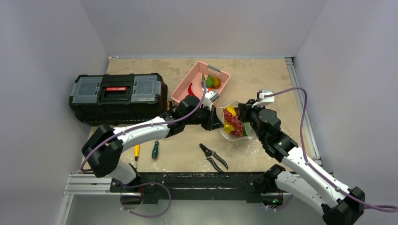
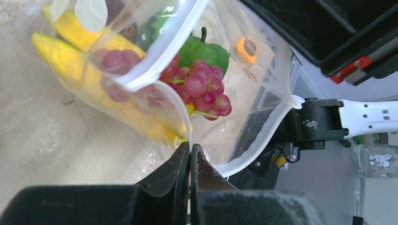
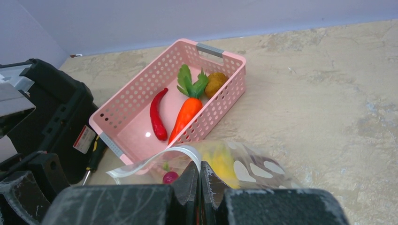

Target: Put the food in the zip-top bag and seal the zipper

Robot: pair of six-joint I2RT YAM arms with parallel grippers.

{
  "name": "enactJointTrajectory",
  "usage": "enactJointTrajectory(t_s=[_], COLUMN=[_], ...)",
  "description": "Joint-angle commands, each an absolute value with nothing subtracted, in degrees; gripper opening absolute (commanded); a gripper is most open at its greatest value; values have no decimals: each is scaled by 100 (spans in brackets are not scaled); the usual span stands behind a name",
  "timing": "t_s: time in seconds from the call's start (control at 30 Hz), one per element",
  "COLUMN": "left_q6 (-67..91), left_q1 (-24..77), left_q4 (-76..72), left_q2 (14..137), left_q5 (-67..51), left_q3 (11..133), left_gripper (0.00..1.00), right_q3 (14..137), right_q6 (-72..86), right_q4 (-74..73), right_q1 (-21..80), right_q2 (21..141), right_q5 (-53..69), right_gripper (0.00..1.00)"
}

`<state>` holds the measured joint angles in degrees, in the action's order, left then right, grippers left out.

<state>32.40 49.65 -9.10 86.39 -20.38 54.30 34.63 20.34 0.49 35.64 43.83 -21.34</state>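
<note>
Sealing stage, by my read: zip-top bag (image 1: 234, 125) lies on the counter (image 1: 263, 79) right of centre, between the two arms, just in front of the pink basket (image 1: 199, 82).

- Contents: bananas (image 2: 70, 61), red grapes (image 2: 199, 86), green pepper (image 2: 206, 51). Mouth gapes; zipper (image 2: 164, 42) not yet pressed together.
- Left tool (image 2: 190, 147): jaws closed, pinching the pale strip at one end of the mouth.
- Right tool (image 3: 199, 166): jaws closed on the rim strip at the opposite end.

Handling: film is thin, soft and crinkly, likely slippery, and folds wherever it is pushed. The load looks light but loose, so it should roll if the bag tips. The strip is the one firmer line and the sensible hold. Closing probably wants it pulled taut between the two pinches, then squeezed along its length. A pull too hard could slip a jaw off.

View differences:
- Overhead gives the layout, with a black toolbox (image 1: 117, 98) at left. Arms hide both pinch points.
- Left wrist best shows the open mouth and the fruit inside.
- Right wrist best shows the basket's inside: carrot (image 3: 185, 115), red chilli (image 3: 157, 115), a brownish round piece. Whether these also belong in the bag, I cannot tell.
</note>
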Motion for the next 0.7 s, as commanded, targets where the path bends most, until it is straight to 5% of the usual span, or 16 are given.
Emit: enactJointTrajectory(t_s=[0.0, 0.4, 0.67], left_q6=[3222, 3986, 4088], left_q1=[4992, 4977, 4966], left_q4=[-1291, -1372, -1236], left_q2=[8687, 9208, 9155], left_q5=[-2307, -2284, -2204], left_q3=[6090, 7424, 7099], left_gripper=[0, 0, 0], right_q3=[3475, 3484, 3437], right_q6=[2074, 2002, 2031], right_q4=[272, 310, 342], right_q1=[3585, 3585, 3586], right_q2=[4244, 4274, 4140], right_q5=[-2127, -2025, -1962], right_gripper=[0, 0, 0])
